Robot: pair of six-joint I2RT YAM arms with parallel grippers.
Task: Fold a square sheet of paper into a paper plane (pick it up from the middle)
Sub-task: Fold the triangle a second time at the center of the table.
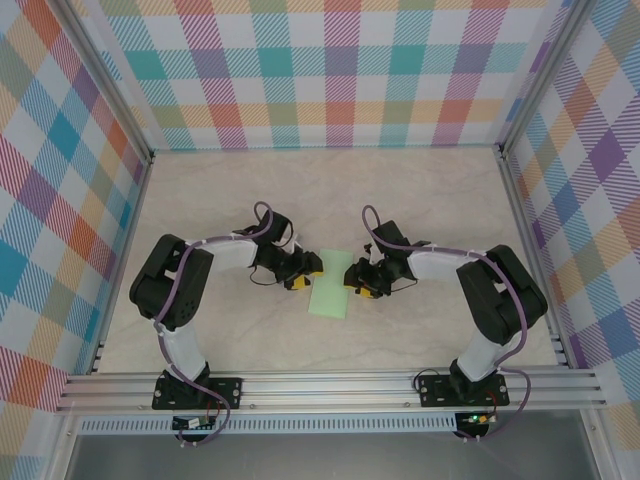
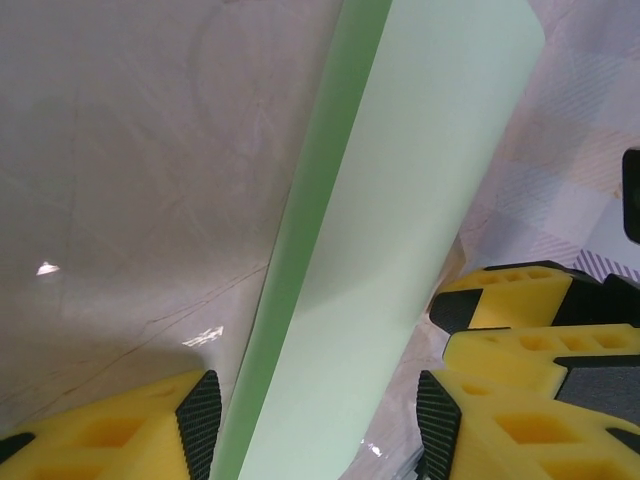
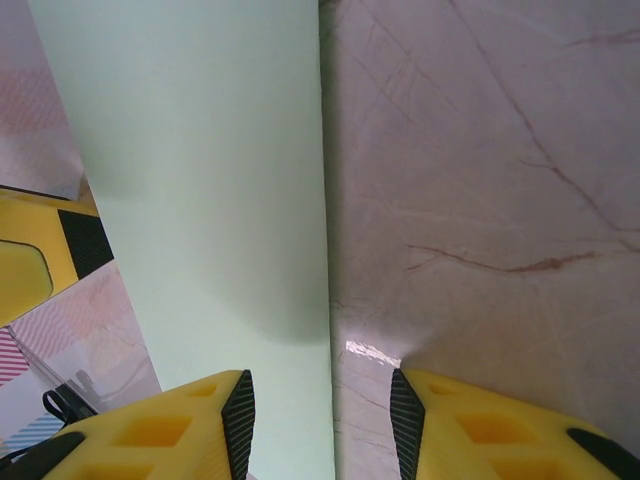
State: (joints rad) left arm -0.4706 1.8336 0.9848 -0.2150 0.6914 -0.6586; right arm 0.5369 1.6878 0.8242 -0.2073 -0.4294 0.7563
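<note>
Left claw (image 1: pixel 303 272) stands with its jaws apart astride the square sheet of paper (image 1: pixel 330 298), which lies at the middle of the top view as a narrow folded strip on the table (image 1: pixel 420 190). Right claw (image 1: pixel 362 282) sits at the strip's right edge, likewise parted and clamping nothing. From the left wrist the pale upper layer seems to bow up off the darker green one beneath, a soft roll rather than a pressed crease, so I reckon a squeeze now could set the fold crooked or crumple it. From the right wrist one yellow finger (image 3: pixel 180 430) hangs over the sheet while its mate is over bare tabletop; closing there might snag just the edge and drag the strip askew. It's thin, matte, mint-coloured stuff on a glossy, veined, marble-look surface, so it will likely slide.
</note>
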